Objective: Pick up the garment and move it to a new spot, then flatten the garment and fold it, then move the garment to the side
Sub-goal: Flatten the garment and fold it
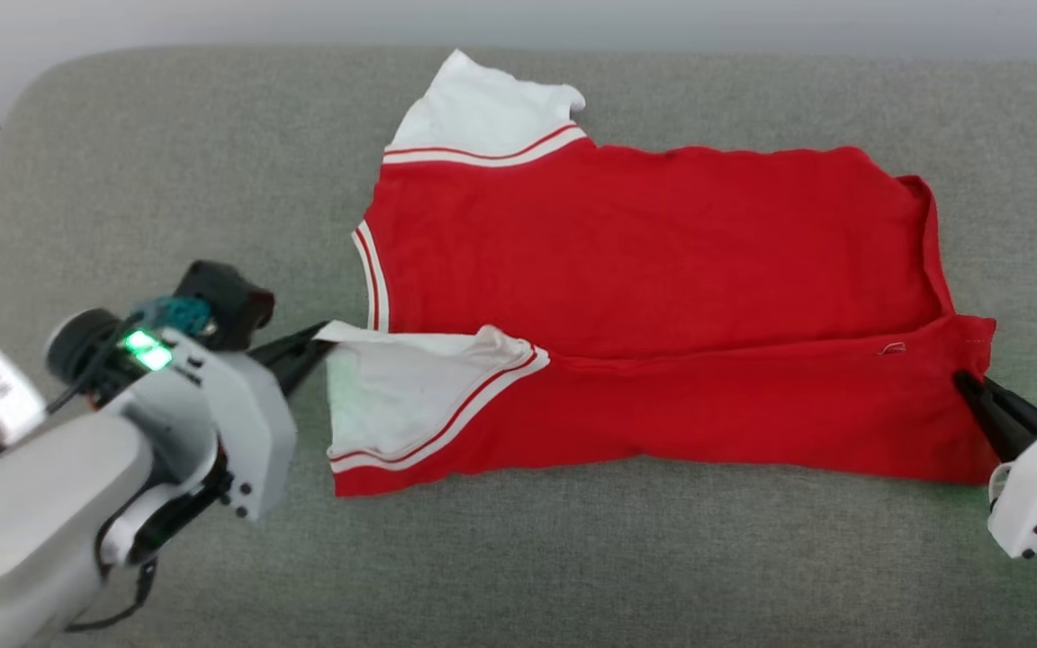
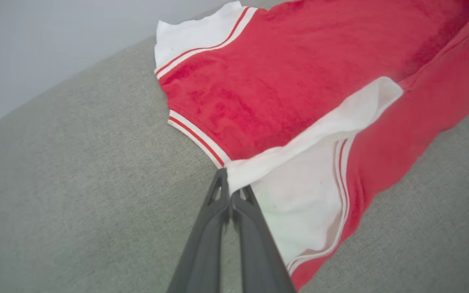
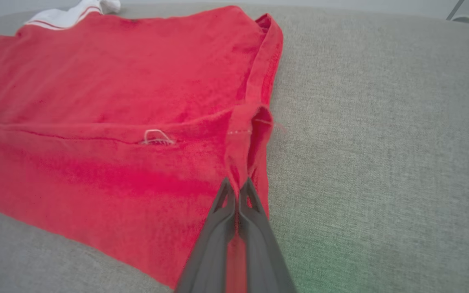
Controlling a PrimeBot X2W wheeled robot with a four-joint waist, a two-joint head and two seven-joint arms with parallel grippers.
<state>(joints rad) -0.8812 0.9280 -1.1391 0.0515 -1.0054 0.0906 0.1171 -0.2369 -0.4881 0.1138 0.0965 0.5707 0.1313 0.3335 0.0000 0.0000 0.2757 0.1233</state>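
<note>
Grey cushion (image 1: 572, 558) bore the garment (image 1: 644, 270), long axis left to right; left fingers (image 1: 298, 351) clenched on its sleeve (image 1: 383, 396), right fingers (image 1: 991, 405) on its hem (image 1: 978, 346).

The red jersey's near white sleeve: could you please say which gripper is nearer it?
Left. The left gripper pinches the white sleeve; the right gripper pinches the red hem.

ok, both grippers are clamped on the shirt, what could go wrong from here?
1. The left gripper pinches only the very corner of the white sleeve; a pull could slip it free.
2. The right gripper has the hem bunched up, so the fold may set crooked.
3. The folded strip of the shirt lies rumpled near the sleeve; pressing now would likely keep the creases.
</note>
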